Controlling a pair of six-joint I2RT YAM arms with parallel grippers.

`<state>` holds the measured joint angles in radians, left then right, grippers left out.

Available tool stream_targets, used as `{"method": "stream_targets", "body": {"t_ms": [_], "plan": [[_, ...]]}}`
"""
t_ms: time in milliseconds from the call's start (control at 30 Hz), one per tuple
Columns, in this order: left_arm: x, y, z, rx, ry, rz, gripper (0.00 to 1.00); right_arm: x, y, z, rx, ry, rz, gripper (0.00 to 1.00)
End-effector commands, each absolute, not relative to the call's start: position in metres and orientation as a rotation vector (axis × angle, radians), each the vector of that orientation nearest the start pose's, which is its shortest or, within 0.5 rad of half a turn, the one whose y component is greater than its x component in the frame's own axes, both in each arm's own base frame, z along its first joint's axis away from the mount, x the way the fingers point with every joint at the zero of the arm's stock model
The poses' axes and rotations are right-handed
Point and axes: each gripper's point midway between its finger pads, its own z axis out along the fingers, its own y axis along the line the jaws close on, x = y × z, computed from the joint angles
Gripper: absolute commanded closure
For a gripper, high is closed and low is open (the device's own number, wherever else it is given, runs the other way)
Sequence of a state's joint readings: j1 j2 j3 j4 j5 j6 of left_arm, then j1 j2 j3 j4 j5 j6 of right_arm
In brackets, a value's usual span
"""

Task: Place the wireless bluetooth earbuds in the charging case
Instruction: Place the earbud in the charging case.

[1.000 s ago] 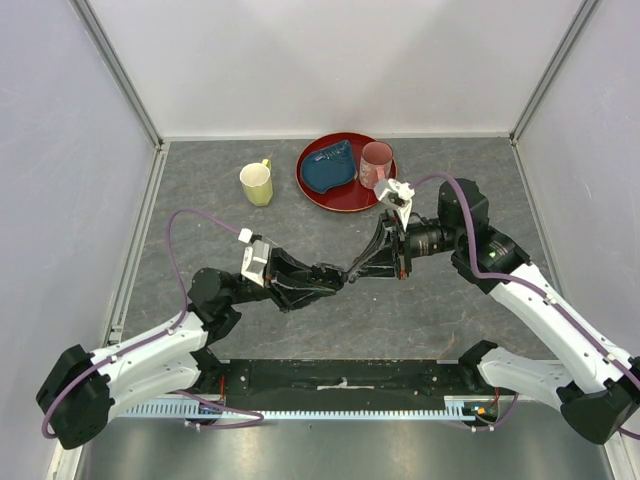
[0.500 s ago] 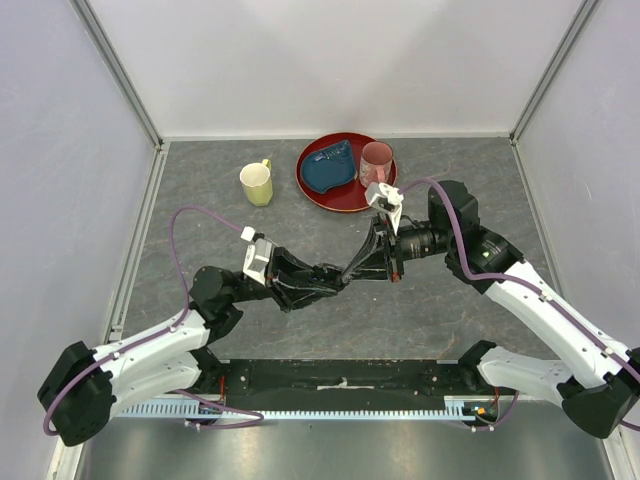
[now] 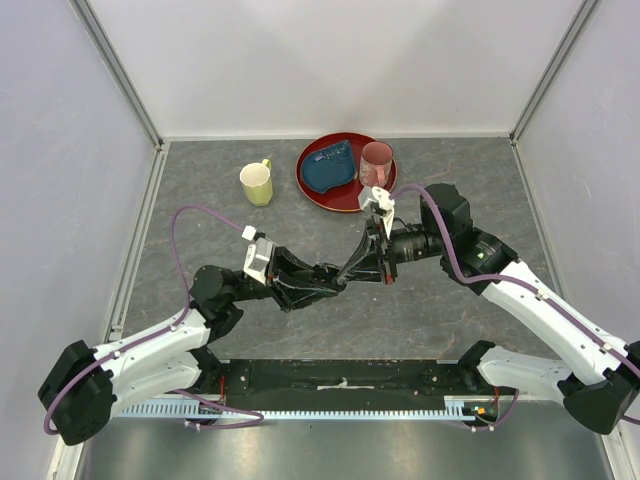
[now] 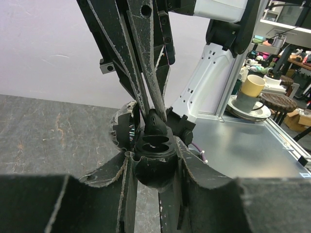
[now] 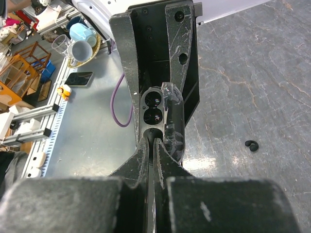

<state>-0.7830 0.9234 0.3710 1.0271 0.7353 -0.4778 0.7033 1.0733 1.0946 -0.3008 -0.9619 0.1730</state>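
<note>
The left gripper [image 3: 333,284] clamps the open charging case [image 5: 156,108]; the right gripper [image 5: 153,145], pinched on an earbud [image 4: 155,122], hangs just above its wells. A loose earbud [image 5: 251,145] lies nearby; yellow mug [image 3: 257,184] and red plate [image 3: 345,198] stand well apart

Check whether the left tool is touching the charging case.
Touching. The left wrist view shows the charging case clamped in the left tool, a finger pressed against each side.

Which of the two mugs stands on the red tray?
The pink mug, on the right side of the red tray beside a blue item; the yellow mug stands off the tray, to its left.
</note>
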Motion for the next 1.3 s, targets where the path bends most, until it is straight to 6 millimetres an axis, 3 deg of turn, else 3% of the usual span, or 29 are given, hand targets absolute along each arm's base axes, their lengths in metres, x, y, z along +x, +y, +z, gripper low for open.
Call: {"method": "stream_targets", "body": {"t_ms": [0, 667, 900, 1067, 1167, 1267], "plan": [[0.104, -0.293, 0.328, 0.891, 0.933, -1.486, 0.98, 0.13, 0.301, 0.323, -1.205, 1.582, 1.411, 1.0], [0.11, -0.29, 0.325, 0.857, 0.95, -1.45, 0.98, 0.141, 0.298, 0.34, -1.163, 1.587, 1.326, 0.63], [0.113, -0.291, 0.322, 0.853, 0.97, -1.433, 0.98, 0.142, 0.295, 0.374, -1.116, 1.483, 1.291, 0.56], [0.122, -0.288, 0.315, 0.823, 1.011, -1.381, 0.98, 0.136, 0.287, 0.402, -1.069, 1.391, 1.274, 0.45], [0.128, -0.282, 0.314, 0.775, 1.023, -1.332, 0.98, 0.143, 0.277, 0.417, -0.983, 1.37, 1.201, 0.37], [0.137, -0.277, 0.308, 0.737, 1.059, -1.271, 0.98, 0.162, 0.261, 0.427, -0.816, 1.4, 1.084, 0.29]]}}
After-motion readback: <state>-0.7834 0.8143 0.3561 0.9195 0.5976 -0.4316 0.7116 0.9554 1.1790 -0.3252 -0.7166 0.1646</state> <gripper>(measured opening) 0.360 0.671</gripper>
